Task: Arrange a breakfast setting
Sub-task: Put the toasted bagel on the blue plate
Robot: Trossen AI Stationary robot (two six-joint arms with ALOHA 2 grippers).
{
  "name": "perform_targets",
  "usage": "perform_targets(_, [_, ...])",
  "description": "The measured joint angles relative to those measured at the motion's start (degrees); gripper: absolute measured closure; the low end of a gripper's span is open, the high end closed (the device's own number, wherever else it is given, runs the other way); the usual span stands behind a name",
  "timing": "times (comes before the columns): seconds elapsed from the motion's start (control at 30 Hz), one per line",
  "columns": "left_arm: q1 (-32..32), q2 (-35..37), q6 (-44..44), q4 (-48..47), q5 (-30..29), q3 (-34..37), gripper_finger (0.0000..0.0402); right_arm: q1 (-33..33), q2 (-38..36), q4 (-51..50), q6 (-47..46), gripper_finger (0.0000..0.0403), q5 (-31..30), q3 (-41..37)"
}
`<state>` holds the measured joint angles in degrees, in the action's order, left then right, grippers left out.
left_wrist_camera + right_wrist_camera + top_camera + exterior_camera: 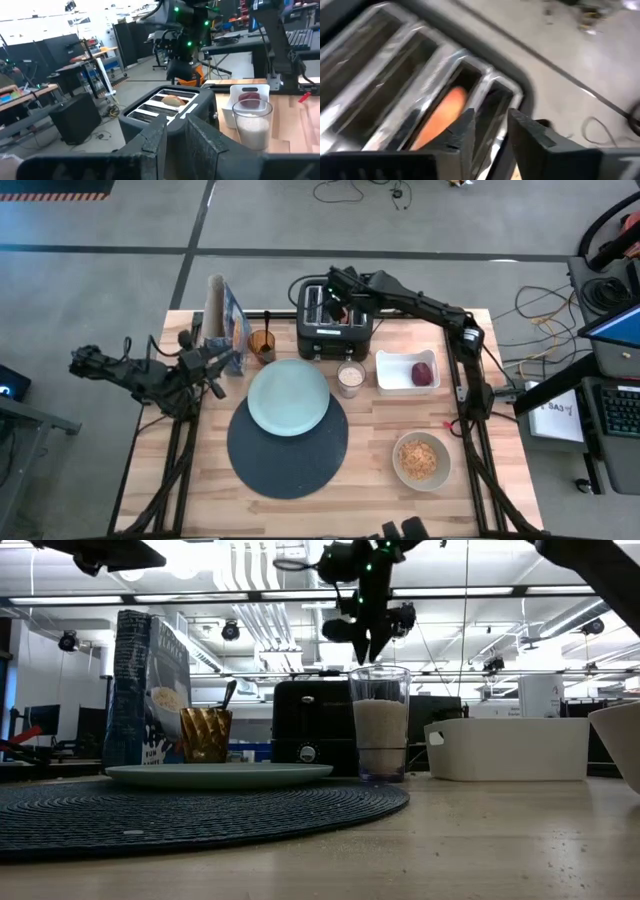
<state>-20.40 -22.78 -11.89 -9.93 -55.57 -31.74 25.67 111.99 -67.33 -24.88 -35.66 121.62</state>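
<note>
One dark-blue placemat lies near the table's centre, and one mint plate overlaps its 12 o'clock edge. One glass of white grains stands just beside the plate at 2 o'clock. One beige bowl sits at the placemat's 3 o'clock. One dark-red fruit lies in the single white tray. One bagel stands in a slot of the one black toaster, at 12 o'clock from the plate. One cereal box and one gold cup stand at 10 o'clock.

The right gripper reaches across and hangs over the toaster slots, fingers a narrow gap apart, empty. The left gripper is raised by the cereal box at 9 o'clock, fingers a narrow gap apart, holding nothing.
</note>
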Motion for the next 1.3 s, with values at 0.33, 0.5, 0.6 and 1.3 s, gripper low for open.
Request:
perform_targets(0.33, [0.00,1.57,3.65,-6.30,-0.01,0.39,0.0349,-0.52,2.14,0.21,-3.18,0.0257,3.69,0.02])
perform_targets(0.5, [0.00,1.49,3.11,-7.64,-0.06,0.39,0.0349,-0.82,2.39,0.28,-5.72,0.0262,5.30,0.02])
perform_targets(0.6, [0.00,1.77,3.55,-8.15,-0.97,0.16,0.0349,-0.69,3.17,0.06,-7.77,0.0264,7.08,0.02])
perform_targets(1.3, [-0.04,2.31,16.07,-15.11,-0.44,0.02,0.0349,-0.39,6.36,2.46,-11.80,0.0322,9.40,-0.07])
